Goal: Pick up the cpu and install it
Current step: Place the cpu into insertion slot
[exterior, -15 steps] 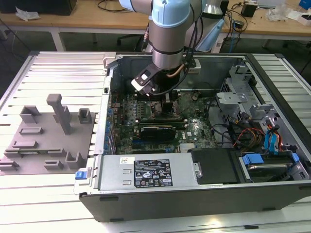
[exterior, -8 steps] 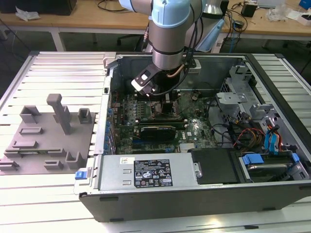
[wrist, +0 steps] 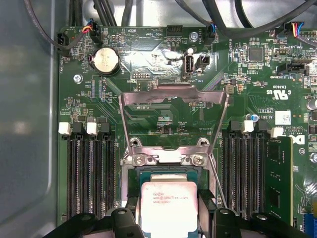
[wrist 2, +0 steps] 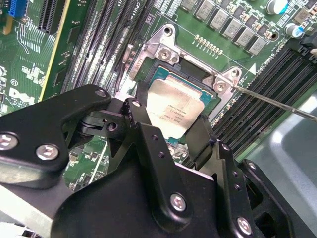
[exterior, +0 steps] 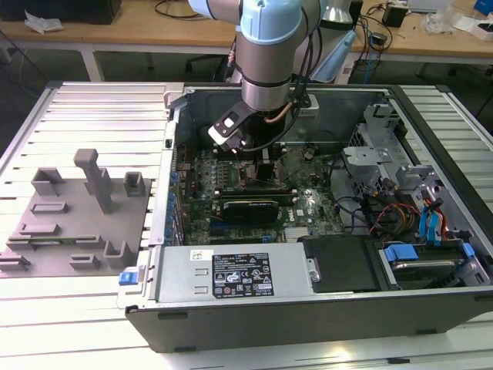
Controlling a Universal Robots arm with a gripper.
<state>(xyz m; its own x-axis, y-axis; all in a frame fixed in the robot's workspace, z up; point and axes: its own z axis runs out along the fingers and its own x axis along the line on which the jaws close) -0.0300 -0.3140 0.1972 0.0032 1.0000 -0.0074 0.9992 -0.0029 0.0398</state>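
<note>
**Pincer grasps the cpu at the open socket**

The gripper is clenched on the cpu. In both wrist views its two black fingers press against two opposite edges of the silvery chip. The cpu is in the mouth of the socket, with its green rim just inside the metal frame. Whether it is fully seated, I cannot tell.

There is little room at the sides. The memory slots run near the socket on both finger sides. A thin lever rod slants away from a socket corner, near one finger.

The first wrist view shows the load plate swung open and leaning back from the socket, so the socket top is uncovered. Beyond the plate sits a coin battery. A memory stick stands in a slot well apart from the socket. The second wrist view shows the finger links and the frame screws from close by.

In the exterior view the arm reaches down into the open computer case, whose walls stand well apart from the socket area. A grey fixture plate lies outside the case, at the exterior view's left.
</note>
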